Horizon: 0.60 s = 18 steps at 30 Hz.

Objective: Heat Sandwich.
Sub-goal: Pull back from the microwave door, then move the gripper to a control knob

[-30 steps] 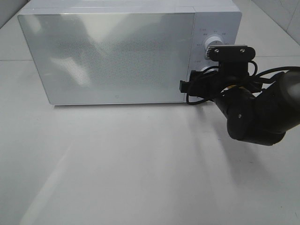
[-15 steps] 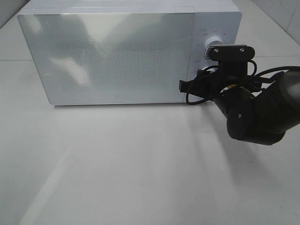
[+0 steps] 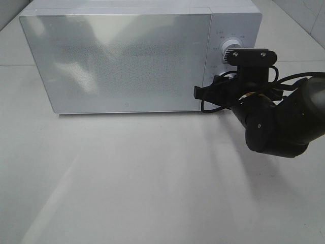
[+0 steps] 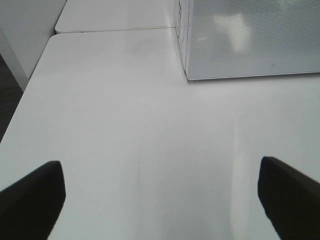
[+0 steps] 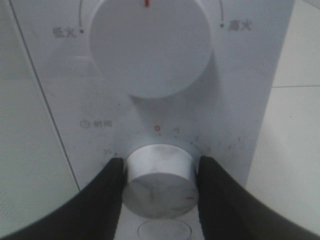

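My right jaws are clamped on the lower timer knob [image 5: 160, 180] of the microwave [image 3: 122, 61], one finger pressing on each side of it. My left jaws stand wide apart over the bare counter [image 4: 140, 125] and hold nothing. The door [image 3: 117, 66] is closed, and I cannot see the sandwich in any view. I suppose it is already inside, but the frosted door hides it. So I judge that loading and closing are done, and turning the timer to start the heating is left.
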{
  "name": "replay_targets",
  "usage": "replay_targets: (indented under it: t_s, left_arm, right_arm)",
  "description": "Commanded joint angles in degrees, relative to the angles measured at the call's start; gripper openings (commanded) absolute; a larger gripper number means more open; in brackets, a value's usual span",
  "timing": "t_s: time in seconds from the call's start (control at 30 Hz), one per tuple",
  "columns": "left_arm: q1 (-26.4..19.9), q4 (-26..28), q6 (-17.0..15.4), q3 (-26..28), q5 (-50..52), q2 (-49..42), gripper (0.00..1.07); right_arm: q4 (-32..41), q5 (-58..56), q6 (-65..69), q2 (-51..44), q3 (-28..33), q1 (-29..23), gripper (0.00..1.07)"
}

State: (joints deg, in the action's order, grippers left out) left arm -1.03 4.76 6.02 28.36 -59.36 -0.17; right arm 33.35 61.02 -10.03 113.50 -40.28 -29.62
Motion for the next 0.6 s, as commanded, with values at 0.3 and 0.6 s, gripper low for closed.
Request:
replay_targets:
  t_s: [0.3,0.6]
  left_arm:
    - [-0.1,0.6,-0.5,-0.1,0.4,-1.6,1.00]
    - [-0.1,0.6,-0.5,-0.1,0.4,-1.6,1.00]
  right_arm:
    - [-1.9,4.4,17.8,-0.1,-0.5,0.3,0.18]
    - [-4.4,4.4,42.5,-0.1,-0.5,0.3,0.18]
